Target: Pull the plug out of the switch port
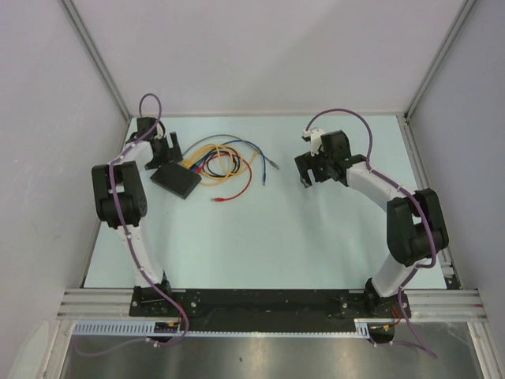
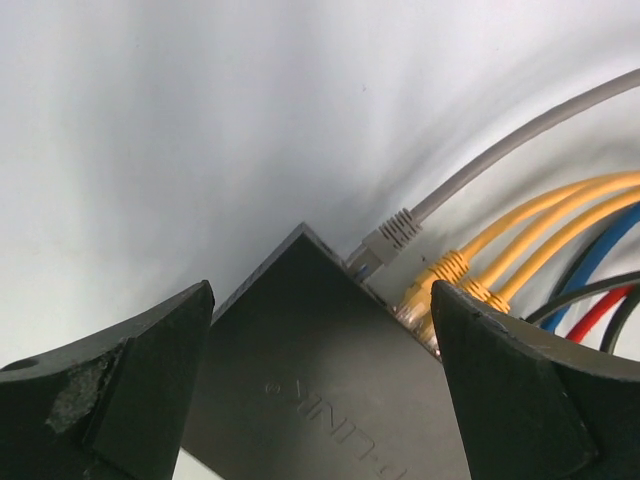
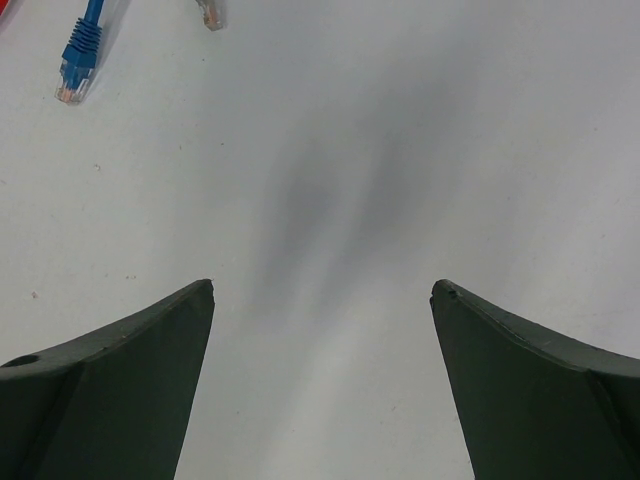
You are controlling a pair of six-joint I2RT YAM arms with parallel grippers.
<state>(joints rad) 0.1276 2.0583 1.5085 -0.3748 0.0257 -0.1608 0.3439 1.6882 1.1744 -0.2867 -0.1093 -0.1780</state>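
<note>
The switch (image 1: pixel 175 181) is a flat matte-black box lying at the left of the table. Seen from the left wrist, the switch (image 2: pixel 330 370) fills the space below my left gripper (image 2: pixel 322 290), which stands open with a jaw on either side of the box's corner and grips nothing. Along its socket edge sit a grey plug (image 2: pixel 392 238) and yellow plugs (image 2: pixel 450 270); blue, black and red cables run off to the right. My left gripper (image 1: pixel 167 151) hovers at the switch's far end. My right gripper (image 1: pixel 306 178) hangs open over bare table, right of the cables.
A tangle of yellow, blue, red and grey cables (image 1: pixel 225 162) spreads right of the switch. Loose ends lie there: a blue plug (image 3: pixel 78 60) and a clear plug (image 3: pixel 210 12), both ahead of my right gripper (image 3: pixel 322 285). Grey walls enclose the table.
</note>
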